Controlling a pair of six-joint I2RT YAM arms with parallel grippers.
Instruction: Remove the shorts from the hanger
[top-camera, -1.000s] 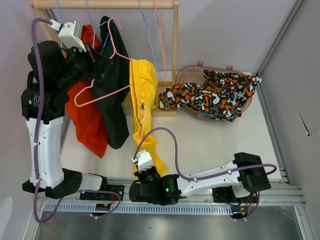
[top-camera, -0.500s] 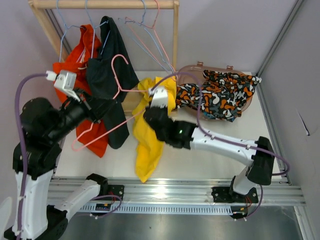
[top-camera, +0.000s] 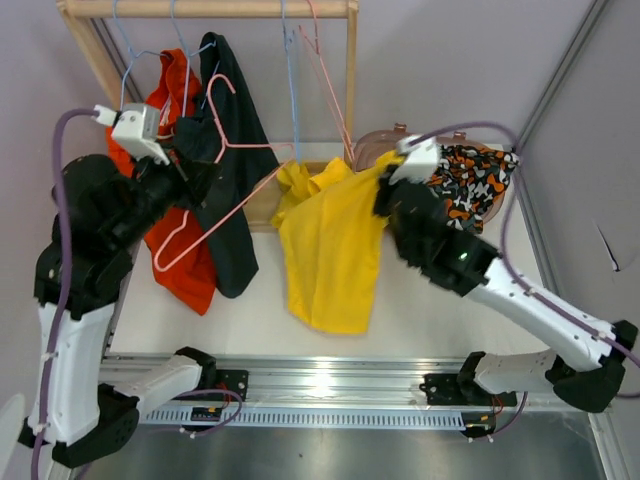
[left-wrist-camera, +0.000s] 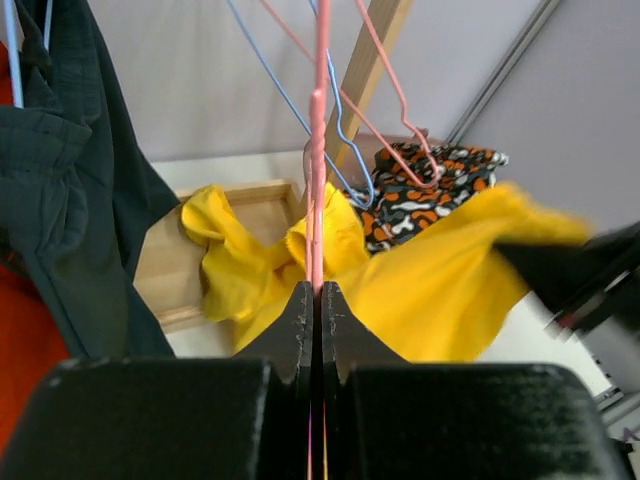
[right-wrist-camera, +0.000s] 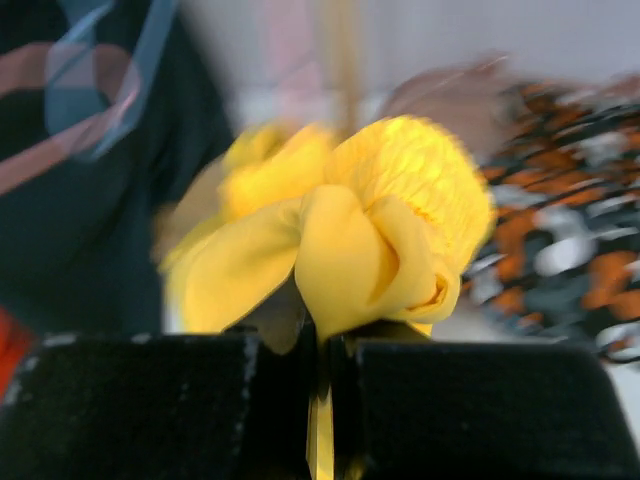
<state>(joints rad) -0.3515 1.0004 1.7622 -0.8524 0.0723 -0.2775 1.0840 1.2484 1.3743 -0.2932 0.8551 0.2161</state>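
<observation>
The yellow shorts (top-camera: 330, 250) hang spread out over the table, and my right gripper (top-camera: 385, 190) is shut on their upper right corner. In the right wrist view the bunched yellow cloth (right-wrist-camera: 400, 220) is pinched between the fingers of that gripper (right-wrist-camera: 325, 340). My left gripper (top-camera: 200, 142) is shut on the wire of a pink hanger (top-camera: 225, 190), as the left wrist view shows (left-wrist-camera: 318, 290). The hanger's right end sits at the yellow shorts' upper left corner; I cannot tell whether it is still inside the cloth. Orange-red shorts (top-camera: 178, 265) and black shorts (top-camera: 235, 210) hang on the rack behind the left arm.
The wooden rack (top-camera: 350, 100) stands at the back with an empty blue hanger (top-camera: 290, 80) and an empty pink one (top-camera: 325, 90) on its bar. A brownish basket (top-camera: 375, 148) at the back right holds patterned shorts (top-camera: 470, 175).
My right arm swung from the table's front edge up and to the right, pulling the yellow shorts toward the basket. The left gripper dipped with the pink hanger, then rose again.
</observation>
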